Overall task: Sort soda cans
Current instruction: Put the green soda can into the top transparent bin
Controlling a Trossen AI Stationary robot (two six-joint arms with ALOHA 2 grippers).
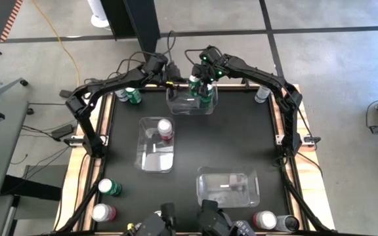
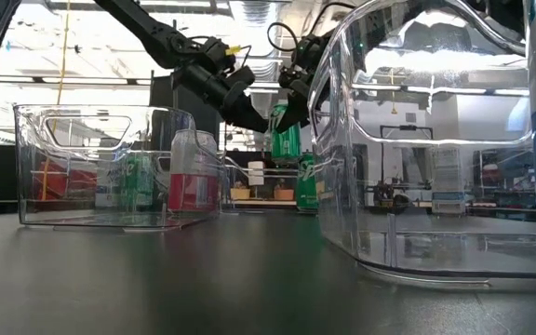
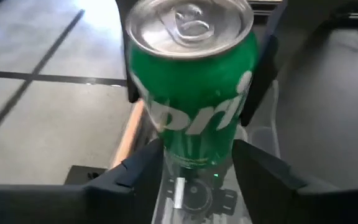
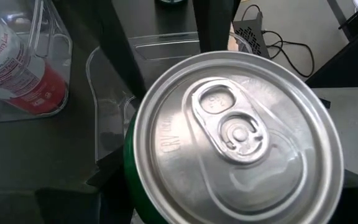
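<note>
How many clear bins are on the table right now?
3. One clear rectangular plastic bin sits at the far edge, centre. One is left of centre, holding a red-pink soda can. One is near the front, right of centre. None seems hidden.

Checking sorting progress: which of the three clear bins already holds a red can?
The middle-left bin, holding one red can; the far bin sits under both grippers, and the near bin shows none.

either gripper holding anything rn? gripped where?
Right gripper holds a green can by its sides, above the far clear bin. Left gripper, beside it, holds a green can too.
</note>
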